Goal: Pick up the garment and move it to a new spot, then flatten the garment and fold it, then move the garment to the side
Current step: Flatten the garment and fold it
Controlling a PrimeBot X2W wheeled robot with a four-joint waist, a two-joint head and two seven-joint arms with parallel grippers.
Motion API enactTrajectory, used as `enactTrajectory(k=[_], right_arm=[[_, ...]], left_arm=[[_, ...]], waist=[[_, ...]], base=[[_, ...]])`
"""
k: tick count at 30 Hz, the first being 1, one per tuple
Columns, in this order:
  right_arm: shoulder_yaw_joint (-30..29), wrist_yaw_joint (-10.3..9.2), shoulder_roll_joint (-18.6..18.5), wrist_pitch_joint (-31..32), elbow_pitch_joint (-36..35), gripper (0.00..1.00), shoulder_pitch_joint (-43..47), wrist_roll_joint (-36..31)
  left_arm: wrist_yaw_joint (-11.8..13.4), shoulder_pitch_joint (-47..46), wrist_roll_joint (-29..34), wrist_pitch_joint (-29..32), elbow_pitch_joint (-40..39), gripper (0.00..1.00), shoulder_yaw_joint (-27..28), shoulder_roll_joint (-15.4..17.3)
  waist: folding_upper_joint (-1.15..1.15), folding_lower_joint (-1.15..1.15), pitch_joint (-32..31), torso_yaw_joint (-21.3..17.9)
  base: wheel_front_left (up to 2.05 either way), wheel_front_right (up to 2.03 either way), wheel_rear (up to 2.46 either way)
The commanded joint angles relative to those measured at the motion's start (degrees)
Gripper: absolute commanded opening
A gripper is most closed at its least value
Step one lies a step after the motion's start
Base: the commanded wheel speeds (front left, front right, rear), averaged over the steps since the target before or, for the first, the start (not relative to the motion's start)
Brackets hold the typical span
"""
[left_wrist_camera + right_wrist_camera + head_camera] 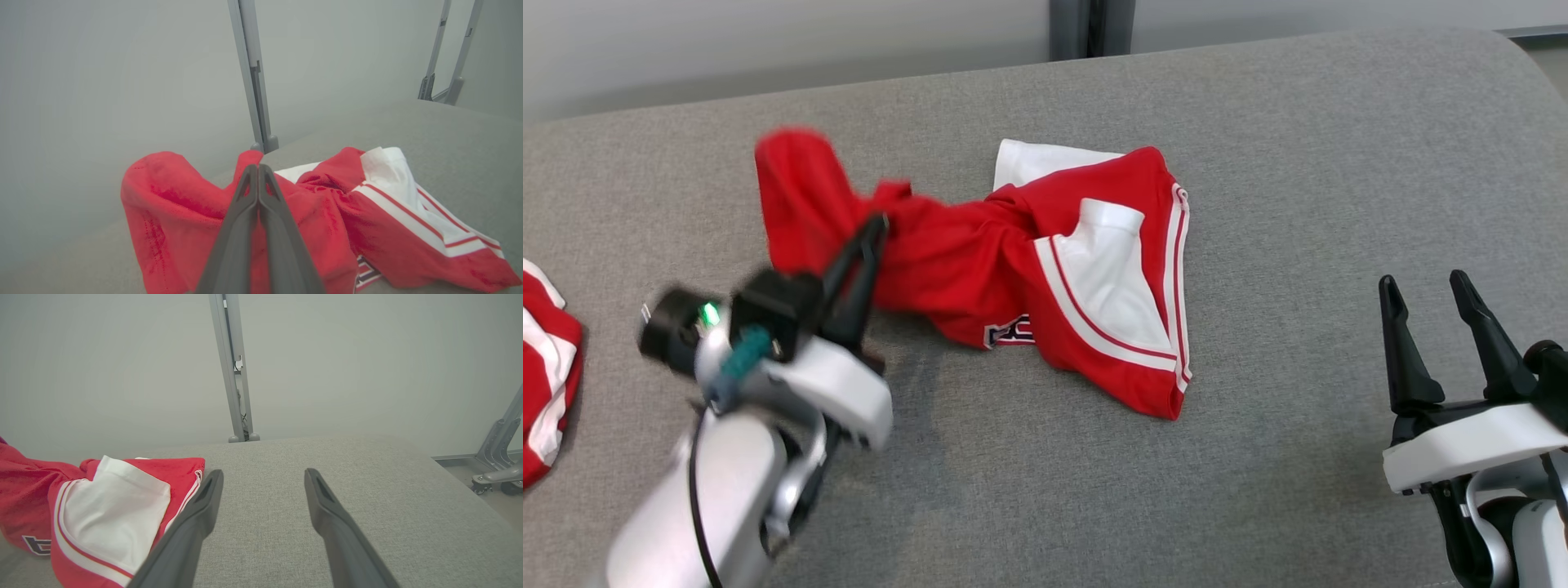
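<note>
1. The red and white garment (980, 253) lies bunched near the middle of the grey fabric-covered surface (1258, 457), a little left of centre and towards the far side.
2. Its right part lies on the surface, showing a white panel edged with red and white stripes, and dark lettering at the near hem.
3. Its left part is plain red, twisted into a rope-like fold, and its far-left end stands up off the surface, blurred in the head view.
4. The left gripper (878, 222) reaches in from the near left, and its two dark fingers are pressed together on the red cloth where that raised end starts.
5. In the left wrist view the fingers (245, 212) meet at their tips with no gap, with red cloth showing on both sides and just beyond the tips.
6. The right gripper (1423, 282) is at the near right with its fingers spread wide, holding nothing and well apart from the garment.
7. A second red and white striped cloth (543, 367) sits at the left edge of the surface, cut off by the frame.
8. A grey metal post (1090, 28) stands behind the far edge.
</note>
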Motion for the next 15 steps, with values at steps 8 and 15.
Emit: enactTrajectory(k=[8, 15], right_arm=[[-0.8, -0.02, -0.2, 0.4, -0.5, 1.00, 1.3, 0.8], [-1.6, -0.02, -0.3, 0.9, -1.2, 1.00, 1.3, 0.9]], left_arm=[[5.3, 17.4, -3.3, -0.4, -2.2, 0.00, -2.2, -1.1], [5.8, 23.4, -5.4, -0.9, -0.6, 0.00, -4.3, -3.8]], waist=[[0.00, 0.00, 0.5, 1.9], [0.00, 0.00, 0.7, 4.2]], base=[[0.00, 0.00, 0.00], [0.00, 0.00, 0.00]])
